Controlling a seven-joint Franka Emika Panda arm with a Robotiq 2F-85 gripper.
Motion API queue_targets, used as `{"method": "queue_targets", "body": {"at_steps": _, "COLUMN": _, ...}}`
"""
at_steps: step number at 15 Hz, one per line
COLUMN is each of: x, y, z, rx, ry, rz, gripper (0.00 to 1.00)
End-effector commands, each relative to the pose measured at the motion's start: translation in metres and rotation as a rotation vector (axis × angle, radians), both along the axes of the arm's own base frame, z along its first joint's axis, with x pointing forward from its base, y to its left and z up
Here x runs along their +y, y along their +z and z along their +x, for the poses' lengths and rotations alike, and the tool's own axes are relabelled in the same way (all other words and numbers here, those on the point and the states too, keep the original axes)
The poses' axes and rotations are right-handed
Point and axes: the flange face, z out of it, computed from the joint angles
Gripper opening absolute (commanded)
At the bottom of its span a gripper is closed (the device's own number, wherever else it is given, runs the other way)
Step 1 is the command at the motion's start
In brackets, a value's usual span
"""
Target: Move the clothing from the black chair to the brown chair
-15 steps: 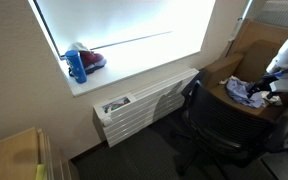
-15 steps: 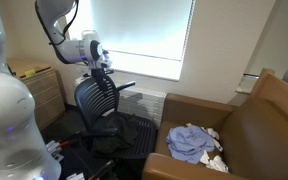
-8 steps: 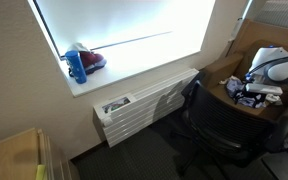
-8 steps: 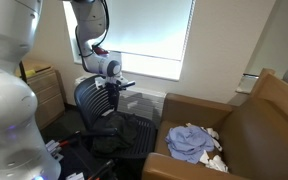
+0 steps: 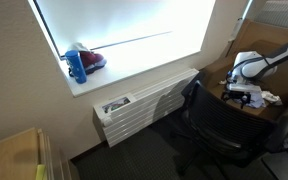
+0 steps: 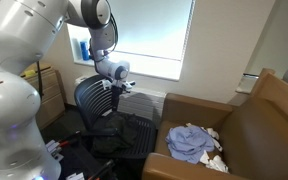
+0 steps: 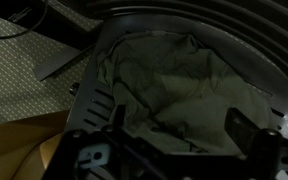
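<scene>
A dark olive-grey garment lies crumpled on the seat of the black mesh office chair, which also shows in the other exterior view. My gripper hangs just above the garment, open, one finger on each side, touching nothing. In both exterior views the gripper is over the black chair's seat beside its backrest. The brown chair stands to the right and holds a pile of blue and white clothes.
A white radiator sits under the bright window. A blue bottle stands on the sill. A wooden cabinet is near the corner, and cables lie on the floor by the black chair's base.
My arm has swung over and down towards the black chair's seat. The gripper has stayed open. The clothes on the brown chair have not moved.
</scene>
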Motion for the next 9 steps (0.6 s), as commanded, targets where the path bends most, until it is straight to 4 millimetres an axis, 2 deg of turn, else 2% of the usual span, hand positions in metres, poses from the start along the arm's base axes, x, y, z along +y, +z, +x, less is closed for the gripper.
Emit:
{"method": "queue_targets", "body": {"at_steps": 1, "x": -0.001, "y": -0.009, "z": 0.007, "rx": -0.023, "ry": -0.04, "rz": -0.005, "gripper": 1.0}}
{"method": "queue_targets", "body": {"at_steps": 2, "x": -0.005, "y": -0.03, "z": 0.014, "rx": -0.032, "ry": -0.094, "rz": -0.01, "gripper": 1.0}}
{"method": "queue_targets", "body": {"at_steps": 5, "x": -0.007, "y": -0.084, "z": 0.017, "rx": -0.022, "ry": -0.152, "rz": -0.044, "gripper": 1.0}}
{"method": "queue_targets", "body": {"at_steps": 9, "x": 0.004, "y": -0.13, "z": 0.03, "rx": -0.135, "ry": -0.174, "rz": -0.088, "gripper": 1.0}}
